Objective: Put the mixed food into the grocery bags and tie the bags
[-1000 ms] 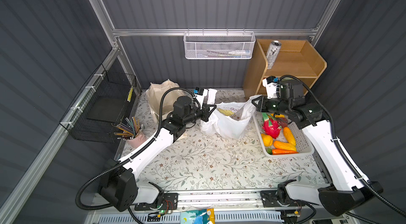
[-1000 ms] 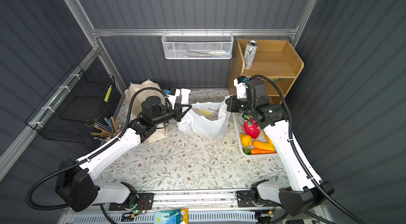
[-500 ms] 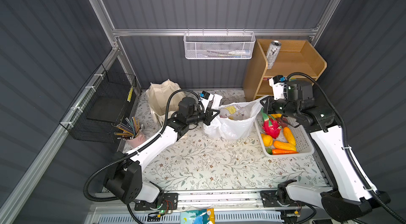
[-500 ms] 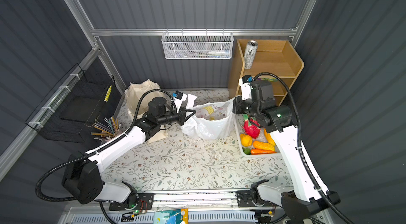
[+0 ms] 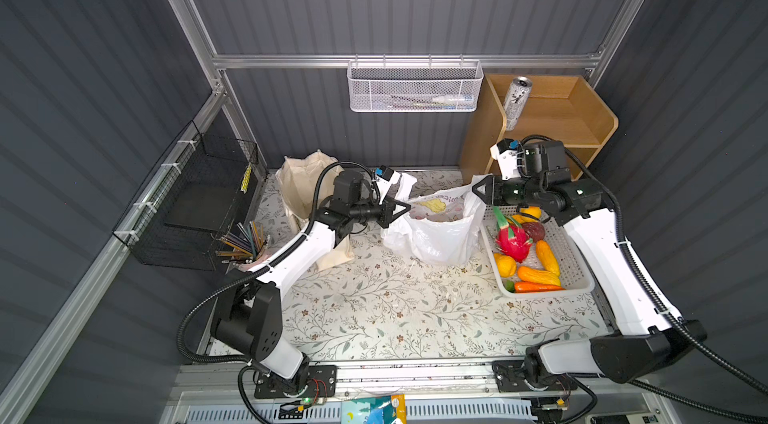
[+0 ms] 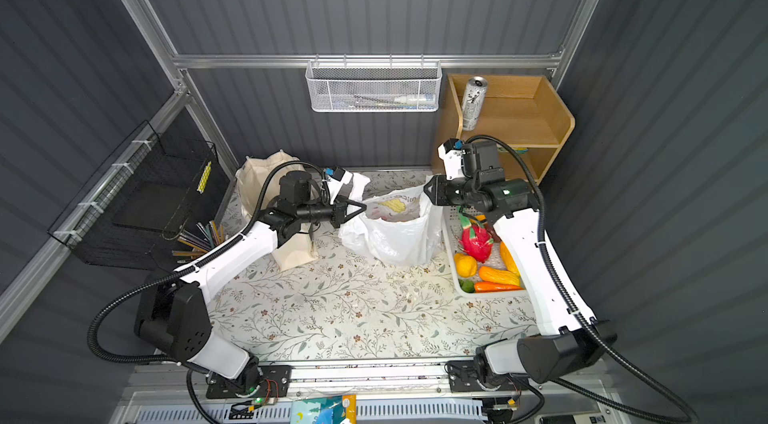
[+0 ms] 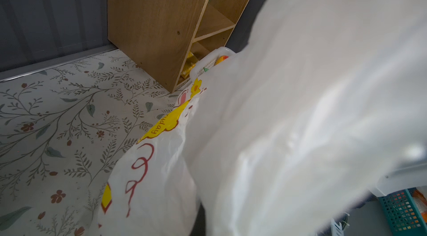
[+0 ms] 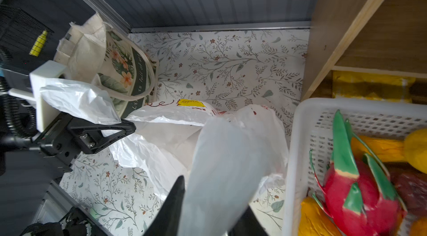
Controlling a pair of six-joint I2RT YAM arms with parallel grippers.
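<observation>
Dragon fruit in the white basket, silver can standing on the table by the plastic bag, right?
No. The silver can stands on top of the wooden shelf, as both top views show; the dragon fruit is in the white basket.

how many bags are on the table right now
2. The thin white plastic bag with yellow and pink prints sits in the middle, beside the white slotted plastic basket; the cream canvas tote stands at the back left. No others show.
</observation>
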